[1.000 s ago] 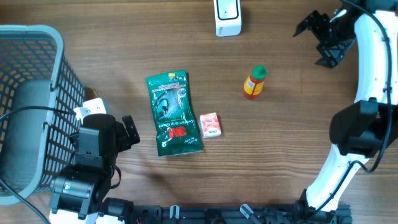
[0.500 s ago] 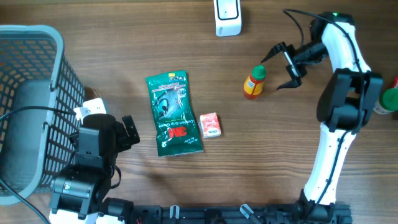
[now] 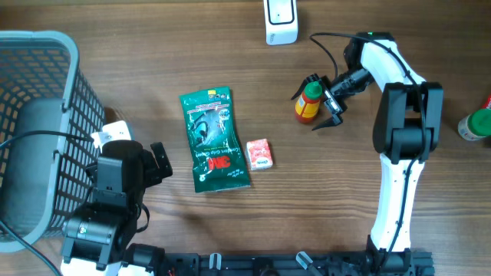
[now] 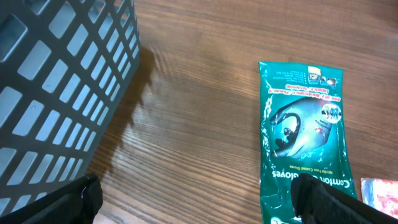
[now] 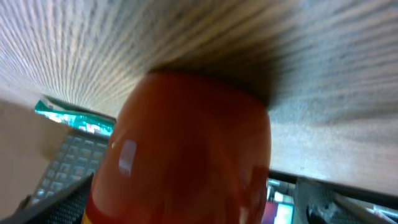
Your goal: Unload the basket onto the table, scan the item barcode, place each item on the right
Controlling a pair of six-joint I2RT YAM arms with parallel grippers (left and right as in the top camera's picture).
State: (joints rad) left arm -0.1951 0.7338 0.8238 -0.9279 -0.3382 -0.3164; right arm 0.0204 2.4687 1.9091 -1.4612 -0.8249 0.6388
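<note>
A small red sauce bottle (image 3: 308, 107) with a green cap stands on the wood table right of centre. My right gripper (image 3: 319, 101) is open, one finger on each side of the bottle. In the right wrist view the bottle (image 5: 186, 143) fills the frame between the two spread fingers. The white barcode scanner (image 3: 281, 21) stands at the table's far edge. My left gripper (image 3: 162, 162) rests open at the lower left with nothing in it. In the left wrist view the left gripper (image 4: 199, 208) hovers over bare wood beside the green pouch (image 4: 308, 137).
A green glove pouch (image 3: 213, 139) and a small pink box (image 3: 259, 154) lie mid-table. A grey mesh basket (image 3: 46, 54) stands at the left edge. Another green-capped bottle (image 3: 476, 123) shows at the right edge.
My right arm has swung in from the far right corner to the red bottle, and its open fingers now straddle it. The bottle has shifted slightly left. The left arm has not moved.
</note>
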